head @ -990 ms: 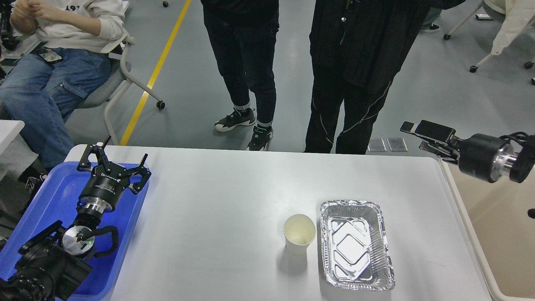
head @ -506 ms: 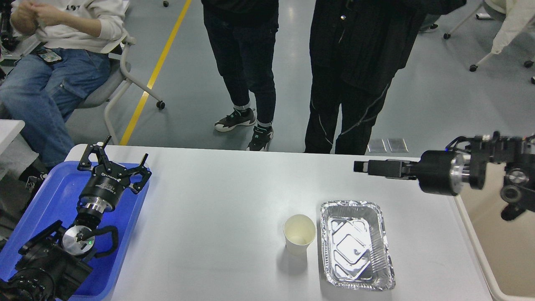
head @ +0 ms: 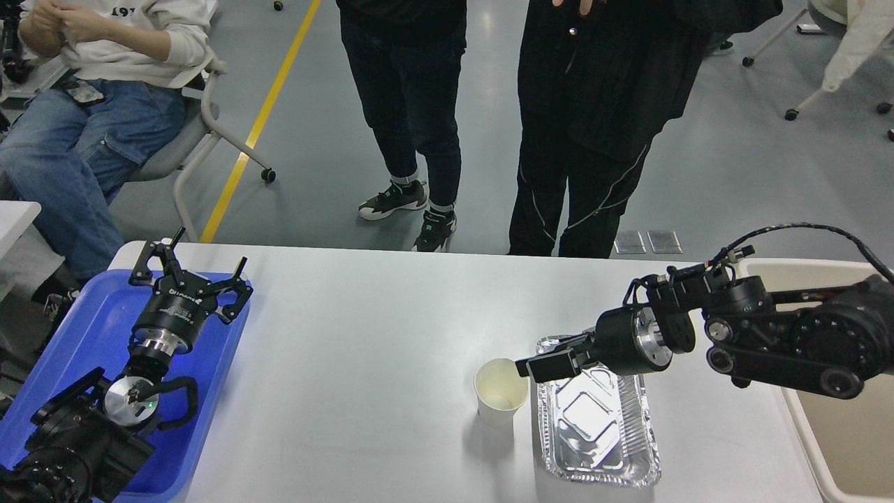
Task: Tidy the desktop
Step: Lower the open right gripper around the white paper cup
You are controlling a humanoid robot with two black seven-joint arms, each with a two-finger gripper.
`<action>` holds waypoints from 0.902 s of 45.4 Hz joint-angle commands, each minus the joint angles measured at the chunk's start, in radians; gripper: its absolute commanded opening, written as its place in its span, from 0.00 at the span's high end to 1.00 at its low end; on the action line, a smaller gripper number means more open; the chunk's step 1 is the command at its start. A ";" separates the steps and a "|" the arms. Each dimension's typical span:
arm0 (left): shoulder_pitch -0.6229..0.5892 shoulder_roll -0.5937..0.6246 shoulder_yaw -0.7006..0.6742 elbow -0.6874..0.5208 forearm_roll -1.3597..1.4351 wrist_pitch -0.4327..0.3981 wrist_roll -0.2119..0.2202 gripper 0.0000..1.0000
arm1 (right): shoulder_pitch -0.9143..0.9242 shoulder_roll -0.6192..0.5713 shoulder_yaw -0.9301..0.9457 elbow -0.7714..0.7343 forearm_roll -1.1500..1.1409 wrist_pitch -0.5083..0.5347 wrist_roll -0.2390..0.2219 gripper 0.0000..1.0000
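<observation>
The light grey-white desktop (head: 363,328) holds a cream paper cup (head: 500,392), upright and empty, and an empty foil tray (head: 597,429) just right of it. My right gripper (head: 534,365) reaches in from the right, well above the tray's far left corner, its tip lined up in view with the cup's right rim. It is seen side-on, so I cannot tell its fingers apart. My left gripper (head: 194,264) is open and empty, held over the blue plastic tray (head: 84,328) at the left edge.
A beige bin (head: 848,436) stands off the table's right edge, under my right arm. Two people stand close behind the far edge (head: 433,119). A seated person (head: 77,133) is at the far left.
My right arm swung in from the far right and came down, from beyond the table edge to well above the foil tray. The left arm, cup and foil tray have not moved.
</observation>
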 commanded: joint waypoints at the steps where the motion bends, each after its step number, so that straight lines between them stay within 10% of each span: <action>1: 0.000 0.001 0.000 0.000 0.000 0.000 0.000 0.00 | -0.013 0.101 -0.055 -0.080 -0.030 -0.010 -0.029 0.00; 41: 0.000 -0.001 0.000 0.000 0.000 0.000 0.000 0.00 | -0.131 0.248 -0.029 -0.263 -0.027 -0.075 -0.066 0.05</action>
